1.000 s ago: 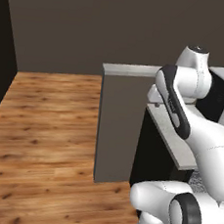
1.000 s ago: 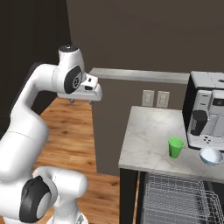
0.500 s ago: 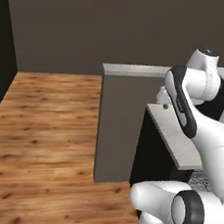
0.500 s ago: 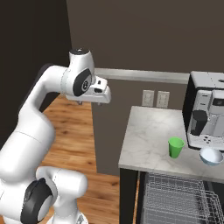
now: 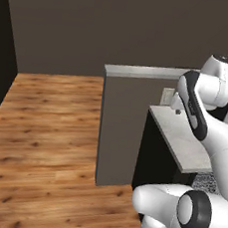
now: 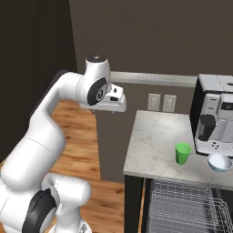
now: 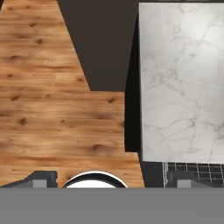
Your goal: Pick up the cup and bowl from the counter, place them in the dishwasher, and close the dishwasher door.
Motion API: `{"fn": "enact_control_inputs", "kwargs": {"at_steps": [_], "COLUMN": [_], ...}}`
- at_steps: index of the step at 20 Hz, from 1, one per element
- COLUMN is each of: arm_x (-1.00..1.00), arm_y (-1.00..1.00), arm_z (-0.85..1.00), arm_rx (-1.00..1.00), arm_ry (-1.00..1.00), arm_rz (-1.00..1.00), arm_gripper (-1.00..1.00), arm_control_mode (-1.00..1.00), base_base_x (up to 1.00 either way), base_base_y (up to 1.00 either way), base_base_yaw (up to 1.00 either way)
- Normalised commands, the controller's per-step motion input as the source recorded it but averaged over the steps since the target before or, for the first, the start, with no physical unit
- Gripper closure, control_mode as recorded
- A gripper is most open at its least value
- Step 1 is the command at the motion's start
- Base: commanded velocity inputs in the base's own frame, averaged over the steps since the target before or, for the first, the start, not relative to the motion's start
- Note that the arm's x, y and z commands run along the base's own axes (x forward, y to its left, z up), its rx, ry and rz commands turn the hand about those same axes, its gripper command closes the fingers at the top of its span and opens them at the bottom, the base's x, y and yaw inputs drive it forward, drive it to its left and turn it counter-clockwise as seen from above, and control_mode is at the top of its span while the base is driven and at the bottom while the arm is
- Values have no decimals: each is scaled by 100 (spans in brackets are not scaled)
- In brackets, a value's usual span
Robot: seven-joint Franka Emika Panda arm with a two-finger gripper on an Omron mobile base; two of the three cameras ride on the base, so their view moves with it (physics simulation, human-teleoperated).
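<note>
Over on the left there's wooden floor point(image 6: 86, 113) running back to the dark wall, and the white arm point(image 6: 50, 123) rears up from its base and bends over toward the kitchen side. Its end effector point(image 6: 116, 111) hangs in the air up near the grey partition wall point(image 5: 122, 122), short of the surface point(image 6: 154, 145) and above its near left corner, touching nothing. Looking down along the hand, the two dark fingertips point(image 7: 41, 178) sit far apart at the bottom of that view, wide open with nothing between them, floor under one side and the dishwasher's wire rack under the other. Moving right, two wall sockets point(image 6: 161, 103) sit on the partition just behind the surface. Further along, the green cup point(image 6: 183, 153) stands upright on the stone, near the front edge, and just to its right, a little apart, the white bowl point(image 6: 219, 162) sits at the foot of the coffee machine point(image 6: 214, 113). Cup and bowl are both well away from the hand. Down below them the dishwasher point(image 6: 182, 209) stands open under the surface with its silver wire rack point(image 6: 191, 207) pulled out in front; the door itself I can't make out from here.
</note>
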Motion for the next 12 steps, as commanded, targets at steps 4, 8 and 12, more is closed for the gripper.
{"fn": "enact_control_inputs", "kwargs": {"at_steps": [4, 8, 12], "arm_x": [0, 0, 0], "arm_y": [-36, -36, -34], "arm_z": [-9, -12, -17], "arm_rx": [0, 0, -1], "arm_ry": [0, 0, 0], "arm_rz": [0, 0, 0], "arm_gripper": [-100, -100, -100], "arm_control_mode": [-100, -100, -100], "base_base_x": [0, 0, 0], "base_base_y": [0, 0, 0], "base_base_yaw": [0, 0, 0]}}
